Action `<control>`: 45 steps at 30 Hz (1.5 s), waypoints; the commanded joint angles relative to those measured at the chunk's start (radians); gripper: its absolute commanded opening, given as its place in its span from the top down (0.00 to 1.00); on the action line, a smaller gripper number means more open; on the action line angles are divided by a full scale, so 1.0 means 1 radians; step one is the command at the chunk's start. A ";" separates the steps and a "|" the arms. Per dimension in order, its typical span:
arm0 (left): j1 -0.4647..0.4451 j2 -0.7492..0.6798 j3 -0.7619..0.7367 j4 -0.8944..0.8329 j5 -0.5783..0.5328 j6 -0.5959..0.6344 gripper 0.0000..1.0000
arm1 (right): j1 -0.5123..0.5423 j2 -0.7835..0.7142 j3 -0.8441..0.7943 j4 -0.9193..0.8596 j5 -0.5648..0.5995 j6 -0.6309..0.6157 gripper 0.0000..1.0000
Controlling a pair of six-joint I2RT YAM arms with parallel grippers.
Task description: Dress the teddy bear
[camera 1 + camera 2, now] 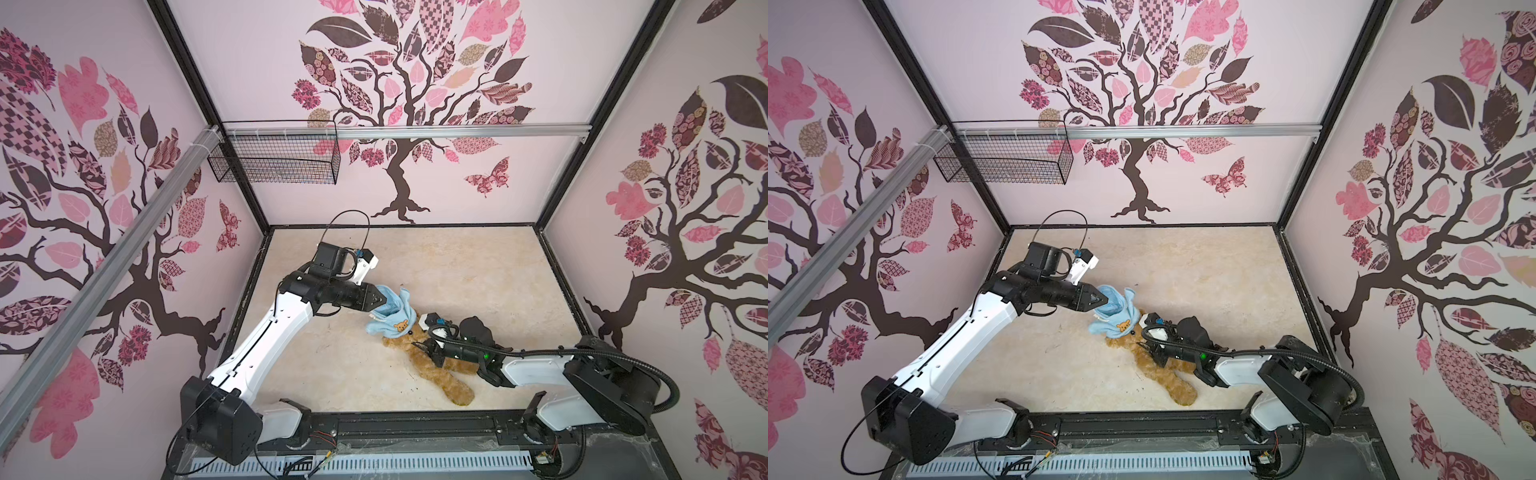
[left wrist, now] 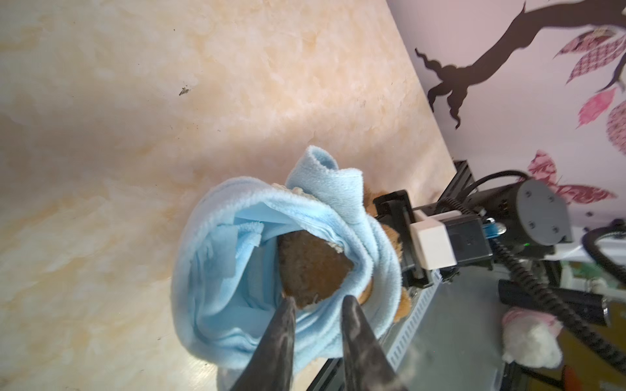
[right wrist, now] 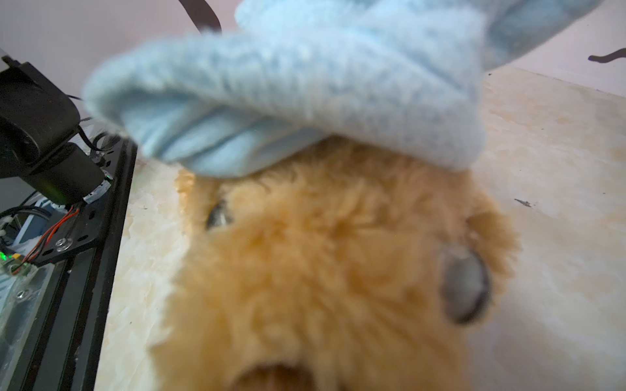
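Your count for this cell: one table (image 1: 478, 266); one teddy bear (image 1: 455, 388); one light-blue shirt (image 1: 388, 318). You have two arms, left arm (image 1: 266, 332) and right arm (image 1: 536, 368), and two grippers, left gripper (image 2: 318, 301) and right gripper (image 1: 428, 347). One wire basket (image 1: 274, 160), far left. Two aluminium rails, far rail (image 1: 457, 132) and left rail (image 1: 124, 246). Three tree decals: far decal (image 1: 401, 178), left decal (image 1: 139, 286), right decal (image 1: 665, 270).

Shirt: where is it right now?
In both top views the shirt sits mid-floor over the head of the bear, between the left hand and right hand.
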 commanded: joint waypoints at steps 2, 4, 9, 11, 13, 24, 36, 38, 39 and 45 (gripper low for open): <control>-0.044 0.026 0.057 -0.093 -0.050 0.137 0.82 | 0.008 -0.077 0.043 -0.097 -0.024 -0.110 1.00; -0.081 0.037 0.048 -0.097 -0.102 0.166 0.83 | 0.008 -0.089 0.044 -0.104 -0.023 -0.115 1.00; -0.107 0.062 0.018 -0.073 -0.113 0.153 0.84 | 0.008 -0.099 0.042 -0.114 -0.031 -0.119 1.00; -0.119 0.069 0.000 -0.053 -0.121 0.152 0.82 | 0.008 -0.103 0.039 -0.109 -0.039 -0.119 1.00; -0.128 0.081 -0.012 -0.040 -0.109 0.153 0.80 | 0.010 -0.106 0.042 -0.104 -0.047 -0.119 1.00; -0.131 0.117 -0.057 -0.040 0.007 0.197 0.64 | 0.013 -0.132 0.042 -0.103 -0.041 -0.146 1.00; -0.131 0.082 -0.148 0.105 0.196 0.089 0.46 | 0.017 -0.128 0.049 -0.096 -0.040 -0.155 1.00; -0.131 0.087 -0.149 0.115 0.216 0.069 0.46 | 0.019 -0.125 0.052 -0.098 -0.031 -0.160 1.00; -0.132 0.086 -0.150 0.118 0.224 0.062 0.46 | 0.020 -0.123 0.054 -0.102 -0.028 -0.164 1.00; -0.130 0.066 -0.154 0.135 0.237 0.036 0.45 | 0.023 -0.119 0.056 -0.120 0.003 -0.183 1.00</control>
